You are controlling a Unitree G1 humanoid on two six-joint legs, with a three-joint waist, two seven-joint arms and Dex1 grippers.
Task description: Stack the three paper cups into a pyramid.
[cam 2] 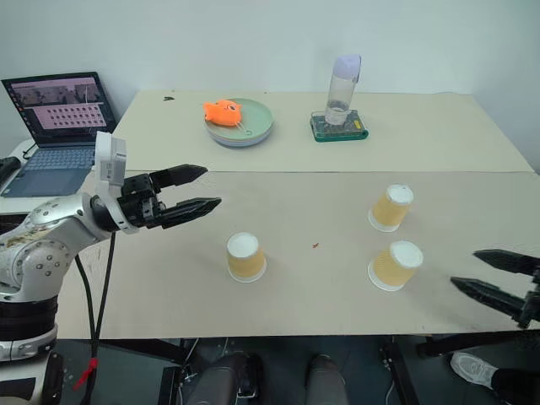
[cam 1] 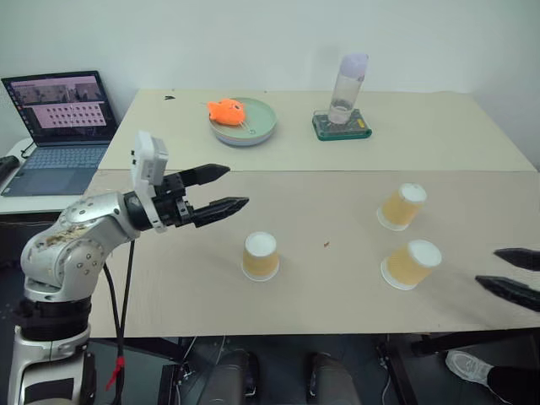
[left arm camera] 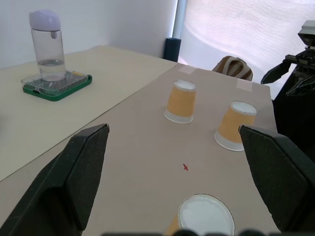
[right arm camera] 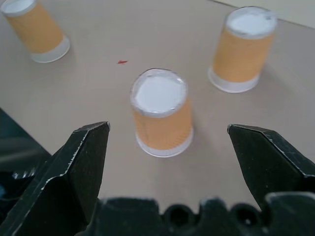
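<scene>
Three paper cups stand upside down and apart on the tan table point(cam 1: 321, 287). One cup point(cam 1: 260, 256) is left of centre, one point(cam 1: 402, 206) is farther back on the right, and one point(cam 1: 411, 264) is nearer on the right. My left gripper point(cam 1: 235, 186) hovers open above the table, left of and behind the left cup, pointing right. Open and empty, my right gripper point(cam 1: 488, 268) sits at the right edge, its tips pointing at the near right cup point(right arm camera: 162, 115). All three cups also appear ahead of the left gripper point(left arm camera: 173, 130).
On the far table stand a green plate point(cam 1: 257, 126) with an orange toy fish point(cam 1: 226, 110) and a clear bottle point(cam 1: 348, 84) on a green tray point(cam 1: 340, 128). An open laptop point(cam 1: 63, 126) rests on a side surface at the left.
</scene>
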